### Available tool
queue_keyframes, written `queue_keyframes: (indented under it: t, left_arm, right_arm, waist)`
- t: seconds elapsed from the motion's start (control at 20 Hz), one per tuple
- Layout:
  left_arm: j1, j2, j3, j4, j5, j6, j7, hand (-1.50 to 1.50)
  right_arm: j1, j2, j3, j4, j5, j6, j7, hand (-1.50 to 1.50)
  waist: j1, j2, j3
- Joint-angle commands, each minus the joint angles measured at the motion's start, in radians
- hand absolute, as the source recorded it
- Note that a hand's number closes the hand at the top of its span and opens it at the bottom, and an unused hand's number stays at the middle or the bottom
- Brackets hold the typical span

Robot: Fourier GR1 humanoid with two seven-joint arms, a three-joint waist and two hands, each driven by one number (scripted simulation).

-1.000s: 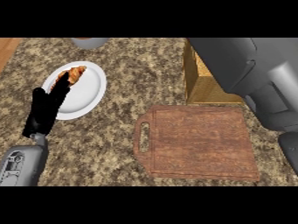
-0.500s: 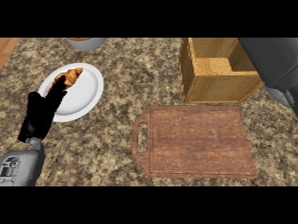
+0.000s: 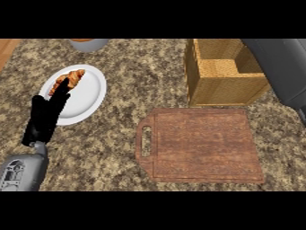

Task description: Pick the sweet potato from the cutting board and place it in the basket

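Sweet potato: not to be seen anywhere in the head view. The brown wooden cutting board [image 3: 202,146] with a handle slot at its left end lies flat on the speckled granite tabletop [image 3: 135,76], and its top is seen bare. Just behind it stands the tan woven rectangular basket [image 3: 225,74], touching or almost touching the board's far edge; the part of its inside that is visible shows nothing, but its right side is covered by the grey right forearm [image 3: 291,76], so what lies there cannot be told. The right robot hand is not shown; only that forearm is seen, entering from the right edge.

The black left robot hand [image 3: 46,114] is held at the view's left, fingers straight and released, grasping nothing, over the near rim of a round white plate [image 3: 89,96]. An orange-brown pastry, possibly a croissant [image 3: 72,78], is seen on the plate's far side, just past the fingertips. A grey round vessel [image 3: 89,43] is cut off at the top edge, well apart from the board.
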Motion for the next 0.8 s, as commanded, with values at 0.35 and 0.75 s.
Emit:
queue_keyframes:
  t: [0.35,0.75]
  left_arm:
    - [-0.016,0.012,0.016,-0.004,0.029,-0.035,0.026,0.0]
    - [0.022,-0.009,-0.002,-0.019,0.002,-0.013,-0.01,0.0]
  right_arm:
    - [0.157,0.038,-0.155,-0.001,-0.084,-0.164,-0.041,-1.5]
    - [0.244,0.047,-0.204,-0.054,-0.082,-0.364,-0.177,-1.5]
  waist:
    - [0.011,0.003,0.0]
    - [0.008,0.001,0.0]
